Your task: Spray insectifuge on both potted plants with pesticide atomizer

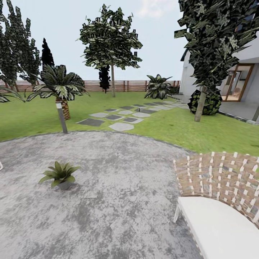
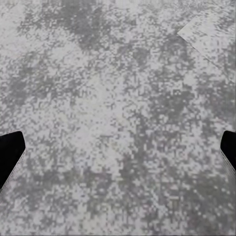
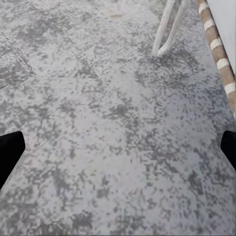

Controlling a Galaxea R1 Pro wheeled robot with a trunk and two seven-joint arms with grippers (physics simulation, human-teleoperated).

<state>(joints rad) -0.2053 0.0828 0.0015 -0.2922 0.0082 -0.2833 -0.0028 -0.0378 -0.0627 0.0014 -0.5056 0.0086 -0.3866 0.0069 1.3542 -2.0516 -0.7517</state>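
One potted plant (image 1: 60, 175) sits on the round paved patio (image 1: 118, 201), toward the left of the head view, well apart from the chair (image 1: 219, 201) at the right. It is a low rosette of pointed green leaves in a tiny grey pot, and its leaves look dry and unmarked. No spray bottle appears in these pictures, and only this one of the two plants shows, so the task seems to be at its very start: the bottle has yet to be found and picked up, and both plants have yet to be sprayed.

The left gripper (image 2: 118, 147) and the right gripper (image 3: 118, 147) both hang over bare paving. Each shows two dark fingertips at opposite edges of its wrist view, with the jaws spread wide and nothing between them.

The patio is mottled grey and white, like rough concrete, with a curved edge meeting flat green lawn (image 1: 32, 118). The chair has a back woven of brown and white straps, a smooth white seat cushion and thin white legs. Beyond the patio, flat grey stepping stones (image 1: 122, 117) run across the grass. A slim grey lamp post (image 1: 61, 117) stands at the patio's edge, before a small palm (image 1: 59, 86) with a scaly woven-looking trunk. Farther off are dark, ragged-leaved trees (image 1: 109, 39), a wooden fence (image 1: 126, 85) of horizontal slats and a white house (image 1: 244, 72) with a wood-framed glass door.
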